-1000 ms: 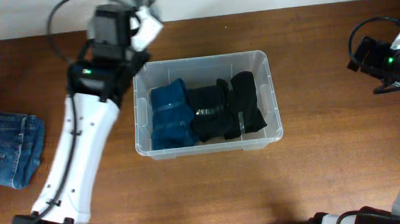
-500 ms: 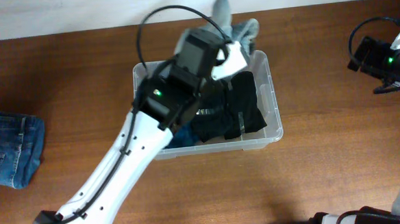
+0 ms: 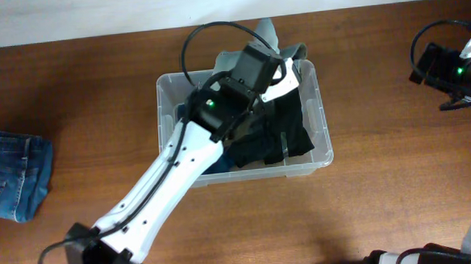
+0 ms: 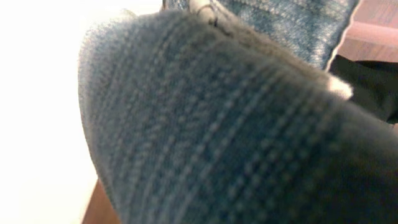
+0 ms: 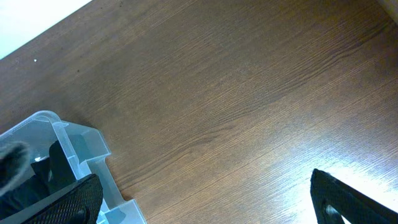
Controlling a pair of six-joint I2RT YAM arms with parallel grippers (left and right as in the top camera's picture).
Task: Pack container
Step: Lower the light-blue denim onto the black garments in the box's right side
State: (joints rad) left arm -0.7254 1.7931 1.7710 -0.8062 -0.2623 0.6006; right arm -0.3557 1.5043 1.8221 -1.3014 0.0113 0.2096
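Observation:
The clear container (image 3: 326,153) stands mid-table and holds folded black garments (image 3: 290,129) and a blue one (image 3: 213,162), partly under my left arm. My left gripper (image 3: 284,63) hangs over the container's back right part, shut on a grey-blue garment (image 3: 272,38) that drapes past the back rim. In the left wrist view that ribbed cloth (image 4: 205,130) fills the picture and hides the fingers. My right gripper (image 5: 205,202) stands open over bare wood, to the right of the container's corner (image 5: 76,144). In the overhead view it (image 3: 427,62) is at the far right.
A folded pair of blue jeans (image 3: 12,176) lies at the table's left edge. The pale wall runs along the table's back edge (image 3: 358,7). Brown wood shows in front of the container and to its right.
My left arm has swung from the container's back left corner to over its back right part, carrying the grey-blue garment along. The right arm has not moved.

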